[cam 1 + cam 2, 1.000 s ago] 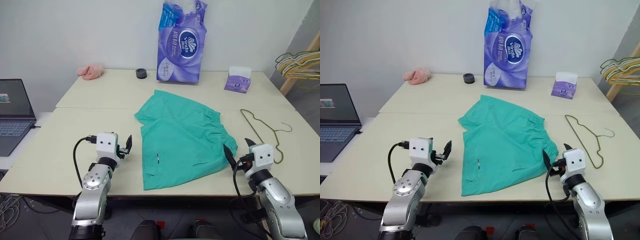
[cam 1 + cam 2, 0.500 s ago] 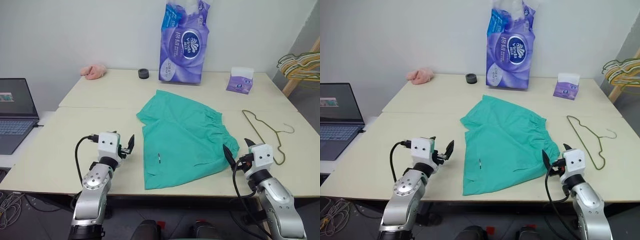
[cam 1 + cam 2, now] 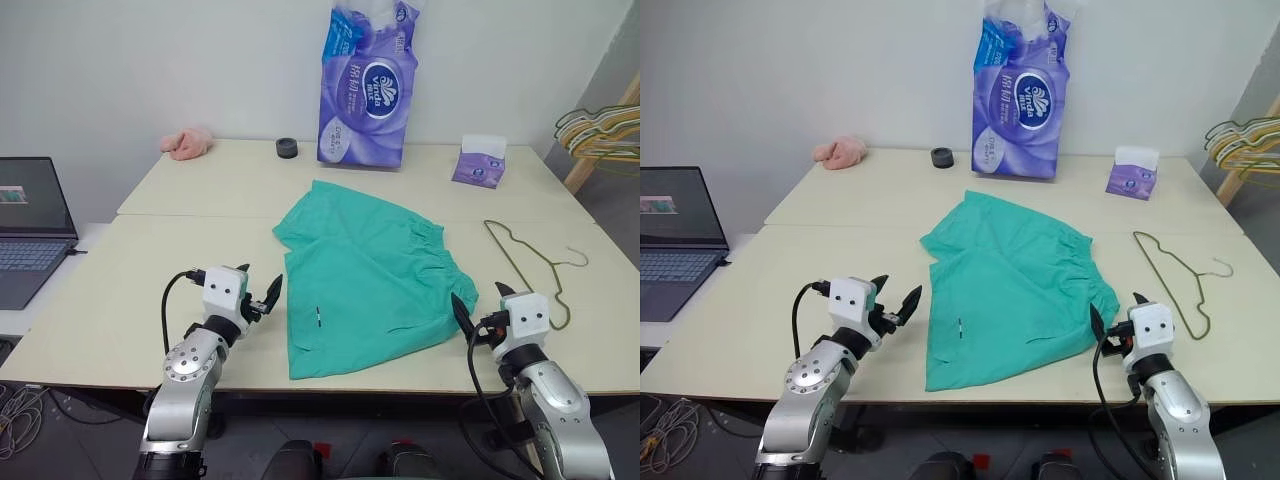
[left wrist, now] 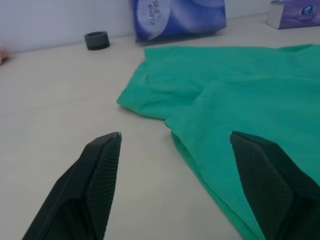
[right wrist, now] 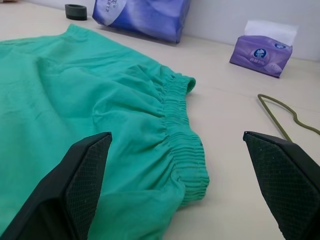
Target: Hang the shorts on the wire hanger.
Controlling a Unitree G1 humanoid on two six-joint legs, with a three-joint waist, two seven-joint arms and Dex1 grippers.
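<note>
Tabletop (image 3: 120,300): shorts (image 3: 365,270) flat, hanger (image 3: 525,260) untouched. My left gripper (image 3: 262,297) swung toward shorts hem; both jaws apart, empty. Grab next.

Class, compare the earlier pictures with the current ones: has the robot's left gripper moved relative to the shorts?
Yes. The left gripper has shifted toward the near left edge of the shorts, narrowing the gap; the shorts lie unmoved on the table.

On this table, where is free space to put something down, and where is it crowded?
Free: the wide bare tabletop between the laptop and the shorts, and the strip between the shorts and the wire hanger. Crowded: the far edge, with the pink cloth, black ring, tissue pack and tissue box.
</note>
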